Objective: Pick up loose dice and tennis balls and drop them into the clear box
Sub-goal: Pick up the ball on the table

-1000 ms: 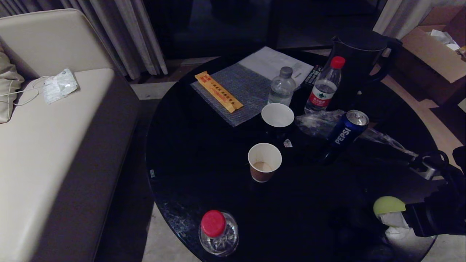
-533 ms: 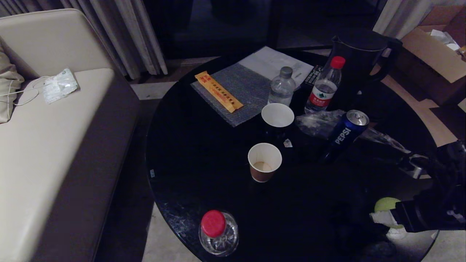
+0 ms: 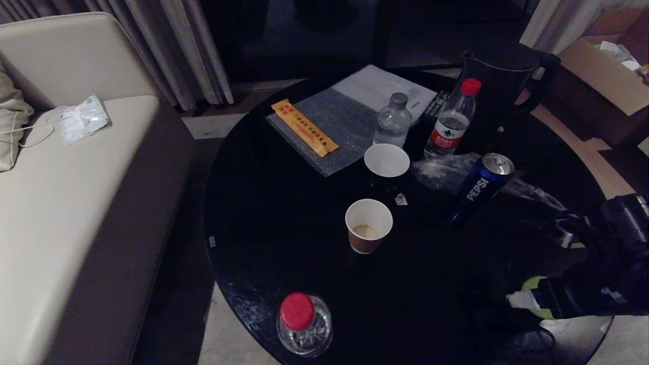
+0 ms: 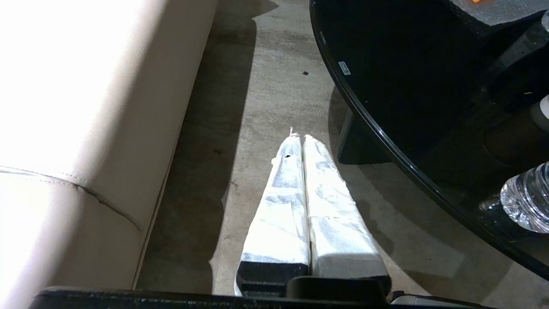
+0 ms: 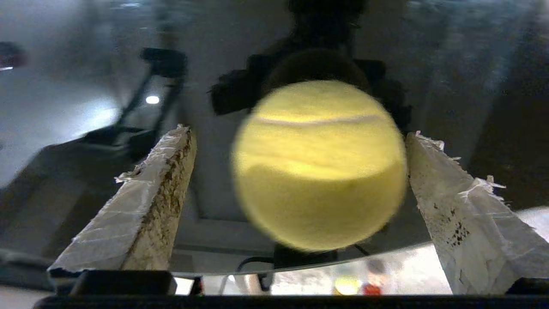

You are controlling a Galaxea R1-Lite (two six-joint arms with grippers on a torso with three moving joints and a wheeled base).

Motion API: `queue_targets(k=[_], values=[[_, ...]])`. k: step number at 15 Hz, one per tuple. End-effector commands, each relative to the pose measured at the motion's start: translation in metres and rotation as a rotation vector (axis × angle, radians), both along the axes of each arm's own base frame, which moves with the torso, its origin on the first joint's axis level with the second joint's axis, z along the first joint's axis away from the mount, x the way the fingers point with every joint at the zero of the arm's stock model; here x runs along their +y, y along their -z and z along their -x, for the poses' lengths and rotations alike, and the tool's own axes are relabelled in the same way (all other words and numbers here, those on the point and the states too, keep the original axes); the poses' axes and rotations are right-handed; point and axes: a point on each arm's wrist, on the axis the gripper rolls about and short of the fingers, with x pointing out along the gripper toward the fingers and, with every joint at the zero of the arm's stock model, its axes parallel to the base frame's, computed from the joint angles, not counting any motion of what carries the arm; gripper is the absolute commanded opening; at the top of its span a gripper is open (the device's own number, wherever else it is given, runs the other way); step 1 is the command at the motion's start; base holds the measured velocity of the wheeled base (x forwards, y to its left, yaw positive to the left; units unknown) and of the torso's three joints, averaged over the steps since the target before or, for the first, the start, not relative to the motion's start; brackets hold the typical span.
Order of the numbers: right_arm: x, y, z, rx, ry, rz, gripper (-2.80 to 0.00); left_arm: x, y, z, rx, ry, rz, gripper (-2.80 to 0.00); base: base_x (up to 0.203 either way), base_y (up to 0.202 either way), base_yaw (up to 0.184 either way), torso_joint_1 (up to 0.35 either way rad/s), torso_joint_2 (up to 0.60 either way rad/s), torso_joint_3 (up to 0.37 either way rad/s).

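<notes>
On a round black table [image 3: 284,213] beside a beige sofa [image 3: 76,192], the right gripper [image 5: 300,133] hangs at the table's near right edge with its taped fingers [image 5: 150,193] spread wide, a tennis ball [image 5: 319,165] sitting between them. The ball touches or nearly touches one finger and stands clear of the other. From the head camera only a sliver of the ball shows behind the arm. Clutter fills the table's middle and far side: two paper cups [image 3: 368,225], one with a brown residue at the bottom and one whose contents cannot be made out, a Pepsi can [image 3: 481,183], two water bottles [image 3: 451,119], a black kettle [image 3: 499,76], crumpled plastic wrap [image 3: 441,170] and a grey mat [image 3: 332,129] bearing an orange packet [image 3: 304,128]. A red-capped bottle [image 3: 303,324] stands at the near edge. The left gripper [image 4: 300,137], fingers pressed together, hangs over the floor between sofa and table.
</notes>
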Motion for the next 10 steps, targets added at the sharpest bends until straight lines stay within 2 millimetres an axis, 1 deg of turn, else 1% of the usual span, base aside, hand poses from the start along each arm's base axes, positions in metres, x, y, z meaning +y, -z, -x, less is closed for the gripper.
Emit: queue_targets(k=[1, 7, 9, 10], values=[[0.0, 0.004, -0.004, 0.011, 0.005, 0.008, -2.8, 0.0, 0.0, 0.0, 0.002, -0.001, 0.002, -2.8, 0.0, 0.0, 0.0, 0.0, 0.0, 0.0], [0.004, 0.006, -0.005, 0.003, 0.012, 0.055, -2.8, 0.0, 0.0, 0.0, 0.002, -0.001, 0.002, -2.8, 0.0, 0.0, 0.0, 0.0, 0.0, 0.0], [0.004, 0.001, -0.001, -0.022, 0.011, 0.055, -2.8, 0.0, 0.0, 0.0, 0.002, -0.001, 0.002, -2.8, 0.0, 0.0, 0.0, 0.0, 0.0, 0.0], [0.003, -0.005, 0.006, -0.052, 0.011, 0.053, -2.8, 0.0, 0.0, 0.0, 0.002, -0.001, 0.002, -2.8, 0.0, 0.0, 0.0, 0.0, 0.0, 0.0]])
